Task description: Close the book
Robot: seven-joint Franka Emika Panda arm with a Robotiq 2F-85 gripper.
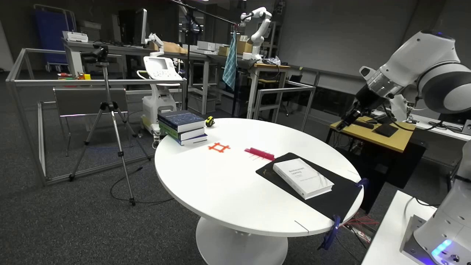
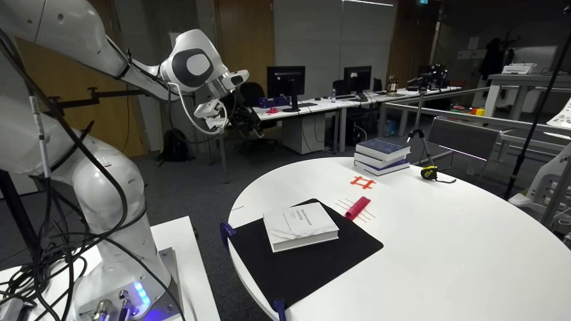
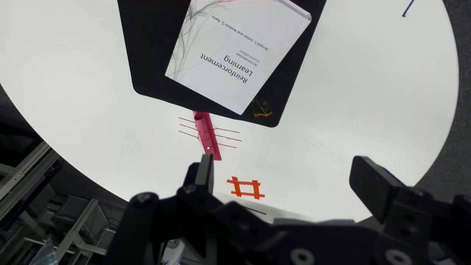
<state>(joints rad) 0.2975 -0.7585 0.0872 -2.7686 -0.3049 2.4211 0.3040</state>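
Observation:
The book (image 1: 303, 178) is a thick white volume titled "Reinforcement Learning". It lies flat with its cover shut on a black mat (image 1: 340, 189) on the round white table (image 1: 206, 180). The book also shows in an exterior view (image 2: 299, 226) and, upside down, in the wrist view (image 3: 235, 51), where the top frame edge cuts it off. My gripper (image 3: 281, 163) is open, with wide-apart fingers and nothing between them. In both exterior views the gripper (image 1: 346, 121) (image 2: 255, 130) is high above the table's robot side, well clear of the book.
A pink-red strip with thin strings (image 3: 206, 134) lies beside the mat's far edge. Orange tape (image 3: 245, 187) marks a square on the table. Several thick books (image 1: 184, 127) are stacked at the far edge near a yellow tape measure (image 1: 209, 121). Blue clamps (image 1: 333, 233) hold the mat.

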